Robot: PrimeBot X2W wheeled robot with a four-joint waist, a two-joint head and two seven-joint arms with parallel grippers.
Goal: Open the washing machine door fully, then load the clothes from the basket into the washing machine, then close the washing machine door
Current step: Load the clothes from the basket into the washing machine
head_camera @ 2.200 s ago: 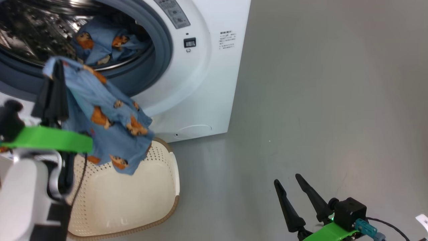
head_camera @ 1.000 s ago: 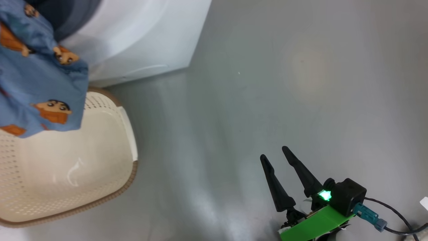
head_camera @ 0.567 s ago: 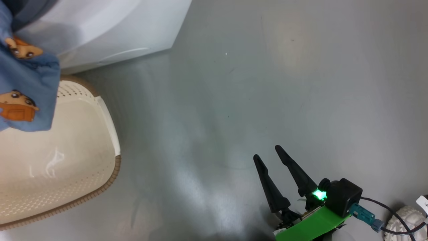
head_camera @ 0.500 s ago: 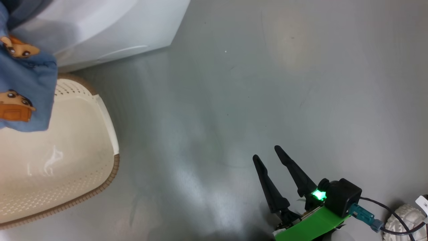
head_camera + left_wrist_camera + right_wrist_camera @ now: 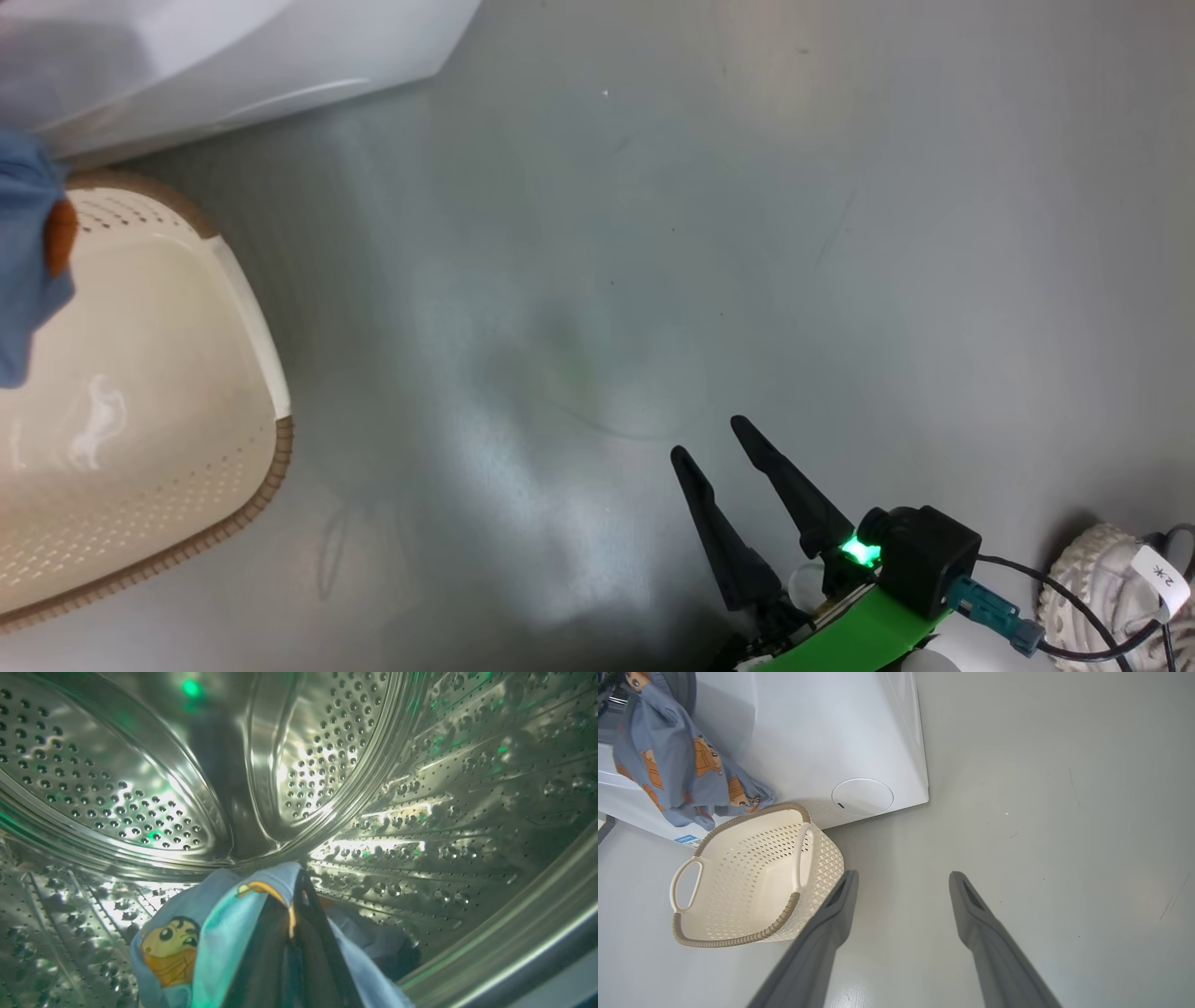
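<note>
The left end effector (image 5: 299,891) was inside the steel drum (image 5: 117,788), its two fingers pressed together on a fold of the blue clothes (image 5: 187,938). The right wrist view showed most of that cloth outside, trailing from the mouth down the white front of the washer (image 5: 808,732), with the hem hanging just above the rim of the basket (image 5: 738,940). The basket looked empty. The right end effector (image 5: 903,873) hung over the bare floor (image 5: 653,233), well apart from the work, its fingers spread wide and holding nothing.

The main risk was letting go too early. With so much cloth hanging outside, its weight would likely have pulled the piece back over the lip, into the basket or onto the floor. If only part slid out, the tail could be caught at the mouth at closing time.

A second risk was a snag. The cloth was draped around the fingers, so it could have clung to them after release and been dragged out as the arm withdrew.

Pushing deeper blind carried its own risk, because the fingertips were near the drum's ribbed wall and could have struck it.

The head view faced mostly floor, so a slip at the mouth might have gone unseen.
</note>
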